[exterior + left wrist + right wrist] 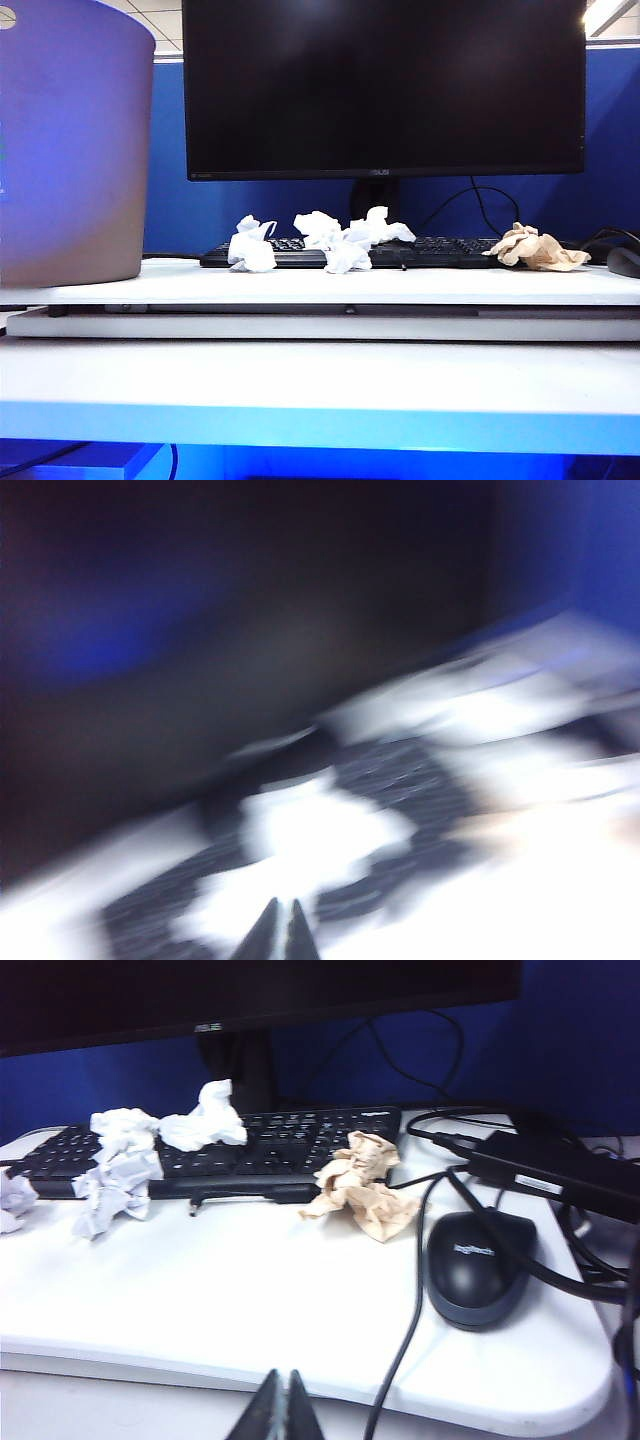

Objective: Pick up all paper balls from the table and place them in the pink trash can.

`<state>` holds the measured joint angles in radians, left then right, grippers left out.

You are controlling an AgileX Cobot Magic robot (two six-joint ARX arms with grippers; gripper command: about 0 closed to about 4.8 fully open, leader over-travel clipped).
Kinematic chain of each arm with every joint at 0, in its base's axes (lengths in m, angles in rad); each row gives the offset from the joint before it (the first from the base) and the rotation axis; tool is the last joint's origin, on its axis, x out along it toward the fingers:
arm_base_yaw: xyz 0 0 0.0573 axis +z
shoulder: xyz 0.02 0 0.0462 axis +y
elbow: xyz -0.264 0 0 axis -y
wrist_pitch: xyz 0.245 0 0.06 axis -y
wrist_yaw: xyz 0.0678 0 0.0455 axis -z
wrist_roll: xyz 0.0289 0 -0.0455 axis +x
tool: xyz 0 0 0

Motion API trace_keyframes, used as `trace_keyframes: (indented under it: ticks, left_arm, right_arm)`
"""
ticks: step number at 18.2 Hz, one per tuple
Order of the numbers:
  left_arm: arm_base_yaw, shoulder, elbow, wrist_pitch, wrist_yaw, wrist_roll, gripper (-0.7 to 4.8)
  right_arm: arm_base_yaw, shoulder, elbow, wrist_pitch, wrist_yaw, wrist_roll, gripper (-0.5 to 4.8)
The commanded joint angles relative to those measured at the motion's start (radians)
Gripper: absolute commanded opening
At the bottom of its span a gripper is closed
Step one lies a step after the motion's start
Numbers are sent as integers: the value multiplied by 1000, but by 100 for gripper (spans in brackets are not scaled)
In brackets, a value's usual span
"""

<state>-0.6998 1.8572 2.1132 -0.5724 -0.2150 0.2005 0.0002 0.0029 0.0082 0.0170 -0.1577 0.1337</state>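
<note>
Several white paper balls (347,255) lie on and in front of the black keyboard (440,250) on the white table (320,285). A tan paper ball (535,248) lies further right. The pink trash can (75,150) stands at the far left. Neither gripper shows in the exterior view. In the blurred left wrist view my left gripper (281,912) is shut and empty, pointing at a white paper ball (320,830) on the keyboard. My right gripper (281,1380) is shut and empty near the table's front edge, well short of the tan paper ball (362,1185) and the white paper balls (115,1195).
A black monitor (385,85) stands behind the keyboard. A black mouse (478,1265) with its cable, a power adapter (540,1165) and loose cables lie at the right end of the table. A thin raised white board (320,325) forms the front edge.
</note>
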Motion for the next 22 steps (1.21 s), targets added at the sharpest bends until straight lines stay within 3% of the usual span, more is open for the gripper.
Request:
trace_keyframes:
  ticks: [1,4,6,7,10,14,17,22]
  left_arm:
    - [-33,95,-3,-13,-174,80,-4]
    - [-25,193,-3,-120,-185,-1,36]
    - [-26,240,-3,-130,-365,-13,201]
    - [-26,251,-3,-132,-417,-13,252]
    - [-2,290,-3,-152,-439,28,258]
    - [42,311,-3,-214,-423,-77,432]
    - [80,322,-4,-250,-313,-119,436]
    - [110,346,-4,-256,-299,-130,436]
  right_arm:
    - [1,-2,-4,12,-2,2,-4]
    - [1,-2,-4,9,-2,2,-4]
    - [0,-2,-4,9,-2,2,-4]
    - [0,-2,-4,9,-1,2,-4]
    - [0,-2,-4,9,-1,1,-4]
    - [0,-2,-4,9,-2,1,-4]
    - [0,-2,-4,9,-1,1,-4]
    - [0,-2,-4,9,-1,1,-4]
